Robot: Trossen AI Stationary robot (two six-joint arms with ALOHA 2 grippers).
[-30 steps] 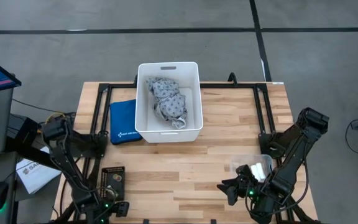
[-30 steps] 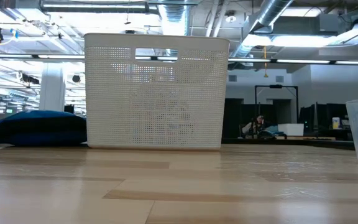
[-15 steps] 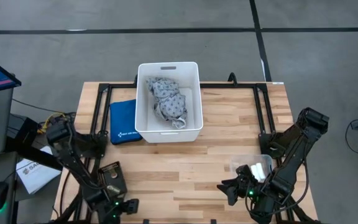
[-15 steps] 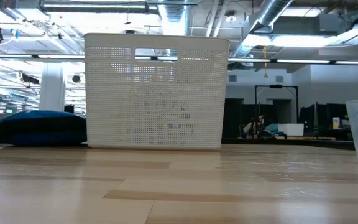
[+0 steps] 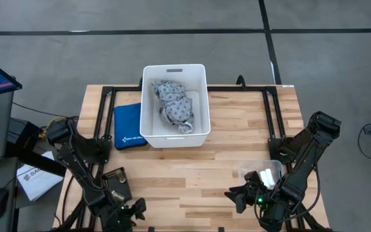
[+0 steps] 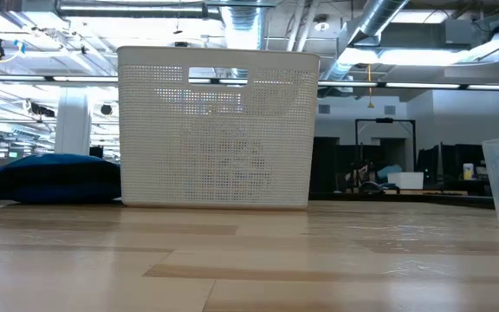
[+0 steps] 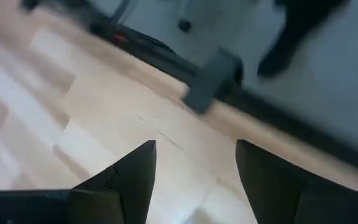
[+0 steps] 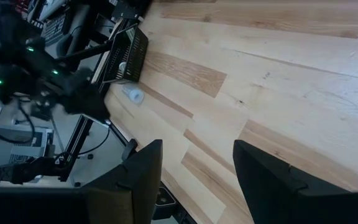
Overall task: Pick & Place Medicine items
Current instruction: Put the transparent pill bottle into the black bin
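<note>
In the right wrist view a small white cylinder (image 8: 133, 94) lies on the wood beside a black perforated tray (image 8: 129, 53), and a second small white item (image 8: 123, 67) rests on that tray. The tray (image 5: 116, 182) sits near the table's near left corner. My left gripper (image 5: 134, 209) is open and empty at the near edge, just right of the tray; its own view (image 7: 194, 162) shows only bare wood between its fingers. My right gripper (image 5: 237, 195) is open and empty near the near edge, right of centre, and also shows in its wrist view (image 8: 197, 168).
A white perforated bin (image 5: 174, 103) holding a grey patterned cloth bundle (image 5: 174, 106) stands at the far middle. A blue pouch (image 5: 127, 125) lies left of it. A clear plastic container (image 5: 266, 173) sits by the right arm. Bare wood lies between the arms.
My left gripper has moved along the near edge toward the table's right, past the black tray, with its arm swinging after it. The right arm and the other things on the table have stayed where they were, but the black tray has turned and shifted slightly.
</note>
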